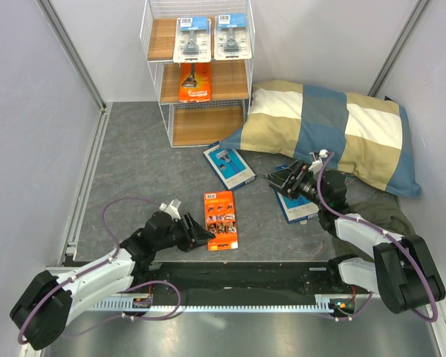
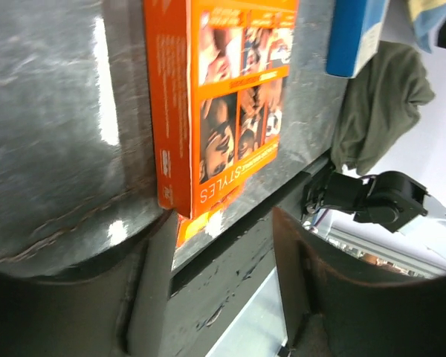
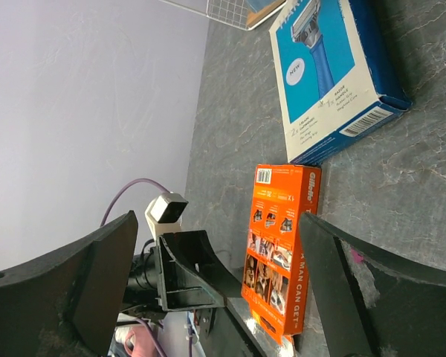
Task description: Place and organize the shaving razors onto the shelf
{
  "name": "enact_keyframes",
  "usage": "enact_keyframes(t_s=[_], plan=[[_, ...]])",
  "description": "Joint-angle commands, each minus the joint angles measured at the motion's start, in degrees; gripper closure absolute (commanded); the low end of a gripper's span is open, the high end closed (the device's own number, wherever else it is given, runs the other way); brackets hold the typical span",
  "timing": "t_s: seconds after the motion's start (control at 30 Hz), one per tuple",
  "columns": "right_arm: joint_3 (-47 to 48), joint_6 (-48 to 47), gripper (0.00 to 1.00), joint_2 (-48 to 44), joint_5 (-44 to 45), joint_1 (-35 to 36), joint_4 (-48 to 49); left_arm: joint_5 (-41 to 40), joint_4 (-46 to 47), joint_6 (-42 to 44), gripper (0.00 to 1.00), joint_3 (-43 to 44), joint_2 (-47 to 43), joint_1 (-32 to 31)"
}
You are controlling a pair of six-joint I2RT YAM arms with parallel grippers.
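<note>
Holding left gripper (image 1: 203, 234) jaws apart at near end of orange razor pack (image 1: 221, 220), lying flat on bench (image 1: 134, 171), long axis near-to-far, reading "STYLES", "A MAN CAN GET". Showing "NEW" on blue box (image 3: 334, 74). Seeing right gripper (image 1: 281, 178) spread wide, gripping nothing.

The left arm (image 1: 97, 279), lower left, and right arm (image 1: 372, 249), lower right, have white link shells, bulky black joints and looping purple cables (image 1: 126, 199). The left gripper (image 1: 204, 236) and right gripper (image 1: 280, 181) are black; small white camera blocks (image 1: 171, 207) sit behind them.
</note>
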Motion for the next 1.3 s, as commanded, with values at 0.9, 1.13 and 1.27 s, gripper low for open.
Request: enact_keyframes(t_s=[0.9, 1.13, 1.27], plan=[[9.2, -18.0, 0.02, 22.6, -0.8, 16.3, -14.2, -12.4, -4.8, 0.6, 0.33, 1.2, 4.3, -1.0], [10.3, -17.8, 0.03, 32.1, 1.4, 21.5, -10.9, -12.9, 2.0, 3.5, 0.22, 7.0, 19.2, -0.9], [10.6, -15.0, 0.04, 39.5, 0.8, 24.1, -4.4, -7.4, 12.3, 4.1, 0.22, 9.4, 33.6, -1.1]])
